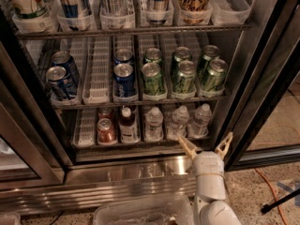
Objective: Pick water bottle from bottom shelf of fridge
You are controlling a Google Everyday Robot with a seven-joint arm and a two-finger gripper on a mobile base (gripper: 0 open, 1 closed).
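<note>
A: Is there any writing to read?
B: Only 'pepsi' on a blue can can be made out. The other labels in the fridge (131, 172) are too blurred, so only colours show.

A: What are the counts?
B: The middle rack holds four blue cans (124, 76) and six green cans (183, 74). The bottom shelf (140, 144) holds two red cans (106, 130), one behind the other, and one dark bottle (126, 123). Three clear bottles with white caps stand side by side at its right end.

A: Where is the water bottle?
B: The water bottle (200, 120) nearest the arm is the rightmost of the three, upright at the shelf's front.

A: And the gripper?
B: The gripper (205, 138) sits just in front of the shelf edge, below that bottle. Its fingers (188, 147) are spread wide, holding nothing and apart from the bottle.

A: How much room is there?
B: The right finger is near the black door frame (243, 125). A bare white lane (84, 125) lies at the shelf's left.
</note>
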